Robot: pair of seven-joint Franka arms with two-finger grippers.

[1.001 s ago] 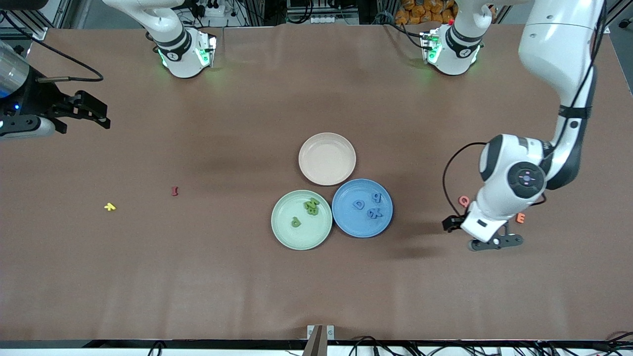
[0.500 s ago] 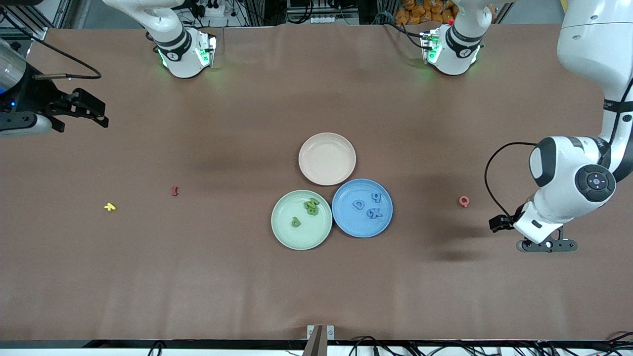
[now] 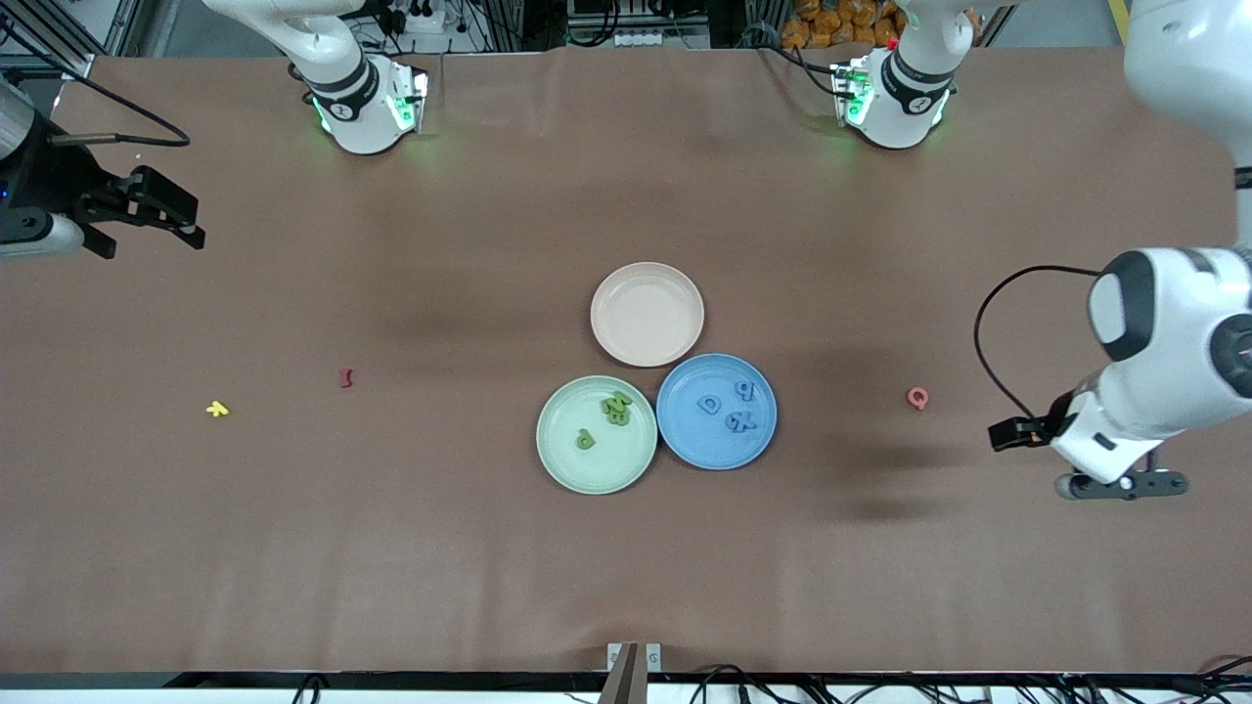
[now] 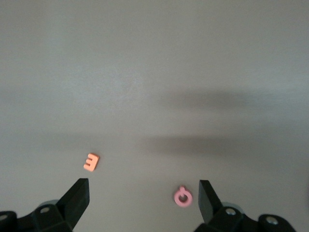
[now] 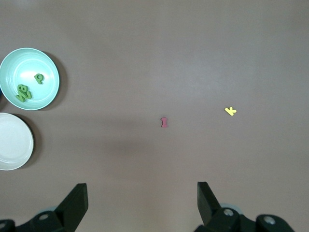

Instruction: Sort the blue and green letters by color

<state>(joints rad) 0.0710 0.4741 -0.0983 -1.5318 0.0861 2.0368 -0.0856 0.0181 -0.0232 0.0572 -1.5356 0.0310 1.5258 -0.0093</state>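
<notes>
The green letters [image 3: 616, 407] lie in the pale green plate [image 3: 562, 460]: a small heap and one apart [image 3: 585, 439]. The right wrist view shows them too [image 5: 23, 92]. The blue letters [image 3: 710, 404] lie in the blue plate [image 3: 685, 445], with D, P [image 3: 745, 391] and X [image 3: 741, 422] readable. My left gripper [image 3: 1120, 484] is open and empty over bare table at the left arm's end [image 4: 144, 195]. My right gripper [image 3: 166, 215] is open and empty over the right arm's end of the table [image 5: 142, 195].
An empty beige plate [image 3: 647, 314] lies by both plates, farther from the front camera. A pink Q [image 3: 917, 398] and an orange E [image 4: 91, 161] lie below the left gripper. A dark red letter [image 3: 344, 377] and a yellow letter [image 3: 217, 409] lie toward the right arm's end.
My left arm has swung away from the plates toward its end of the table, hiding the orange E from the front camera. My right gripper has drifted slightly toward its table edge. The letters have not moved.
</notes>
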